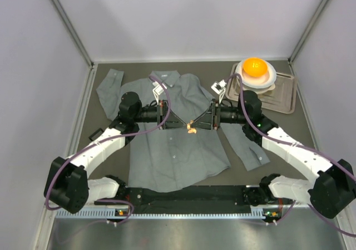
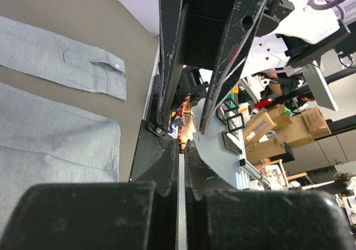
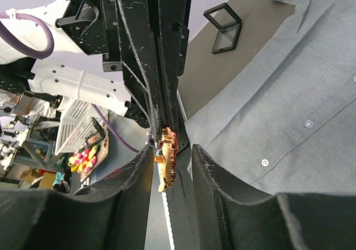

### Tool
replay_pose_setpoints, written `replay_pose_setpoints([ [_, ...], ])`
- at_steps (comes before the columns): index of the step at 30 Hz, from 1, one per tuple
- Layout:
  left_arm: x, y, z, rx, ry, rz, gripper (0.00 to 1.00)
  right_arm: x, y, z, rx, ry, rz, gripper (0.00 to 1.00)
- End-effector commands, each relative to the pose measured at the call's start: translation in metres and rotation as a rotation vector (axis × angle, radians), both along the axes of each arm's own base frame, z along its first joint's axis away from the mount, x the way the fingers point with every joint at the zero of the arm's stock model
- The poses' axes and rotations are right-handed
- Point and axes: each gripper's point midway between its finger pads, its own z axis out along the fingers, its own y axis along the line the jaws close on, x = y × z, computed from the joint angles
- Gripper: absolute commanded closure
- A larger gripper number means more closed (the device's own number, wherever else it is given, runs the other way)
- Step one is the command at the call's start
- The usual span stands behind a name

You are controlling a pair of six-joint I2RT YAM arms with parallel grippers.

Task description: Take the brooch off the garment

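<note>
Dark tabletop point(image 1: 206, 75), and spread flat over most of it is the grey garment point(image 1: 178, 155), collar on the far side, sleeves out L & R. Both arms are in over it. The left arm point(image 1: 105, 144) reaches fwd from its base then bends inward to the R. The right arm point(image 1: 289, 150) mirrors it, bending to the L, so the last links are roughly level and pointed at each other. Beyond the right arm's bend sits a tray point(image 1: 286, 97) w/ a white bowl point(image 1: 267, 80) and an orange ball point(image 1: 255, 67).

At the meeting point the grippers are nose to nose above the shirt front. The left gripper point(image 2: 181, 144) is clenched tight, barely a slit betw. its fingers, and the brooch point(image 3: 167, 158) sits right at its tips, pinched by the end nearest it. The right gripper point(image 3: 171, 153) is released, fingers apart, one on either side of the brooch. The brooch is close to one finger, w/ a clear gap to the other. In the right wrist view it looks lifted off the cloth, w/ the shirt lying flat below and beside that gripper.
</note>
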Motion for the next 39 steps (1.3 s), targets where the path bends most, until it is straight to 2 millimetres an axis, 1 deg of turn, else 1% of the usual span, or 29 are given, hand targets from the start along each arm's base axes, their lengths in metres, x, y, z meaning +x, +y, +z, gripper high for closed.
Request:
replay_pose_setpoints([
  [1,-0.005,0.0,0.01,-0.03,-0.067,-0.027,1.0,0.004,0.007,0.021,0.041,-0.066,0.006,0.69],
  [8,-0.005,-0.001,0.011,-0.032,-0.063,-0.03,1.0,0.005,0.008,0.021,0.046,-0.064,0.006,0.76],
  [17,-0.005,-0.001,0.016,-0.049,-0.056,-0.028,1.0,0.007,0.013,0.013,0.031,-0.06,-0.006,0.83],
  [21,-0.006,-0.001,0.017,-0.05,-0.058,-0.029,1.0,0.009,0.016,0.014,0.04,-0.055,-0.019,0.89],
  [24,-0.004,-0.001,0.014,-0.046,-0.049,-0.023,1.0,0.009,0.017,0.017,0.054,-0.048,-0.024,0.89],
  [26,-0.003,-0.002,0.013,-0.044,-0.045,-0.021,1.0,0.008,0.017,0.02,0.069,-0.041,-0.017,0.86],
  [27,-0.003,-0.002,0.012,-0.042,-0.042,-0.02,1.0,0.006,0.017,0.02,0.074,-0.038,-0.008,0.81],
  [29,-0.001,-0.002,0.012,-0.039,-0.039,-0.012,1.0,0.004,0.016,0.022,0.081,-0.03,-0.006,0.77],
  [30,0.001,-0.002,0.01,-0.031,-0.025,-0.001,1.0,0.002,0.016,0.024,0.085,-0.032,-0.004,0.72],
  [31,0.002,-0.003,0.009,-0.028,-0.018,0.005,1.0,0.002,0.015,0.023,0.084,-0.028,-0.006,0.69],
  [35,0.007,-0.003,0.006,-0.006,0.004,0.025,1.0,0.002,0.013,0.023,0.07,-0.029,-0.019,0.64],
  [36,0.006,-0.003,0.006,-0.004,0.007,0.024,1.0,0.002,0.013,0.022,0.063,-0.03,-0.022,0.59],
  [38,0.007,-0.003,0.003,0.01,0.014,0.036,1.0,0.004,0.011,0.023,0.051,-0.051,-0.036,0.54],
  [39,0.008,-0.002,0.004,0.015,0.013,0.043,1.0,0.003,0.009,0.018,0.028,-0.034,-0.043,0.49],
])
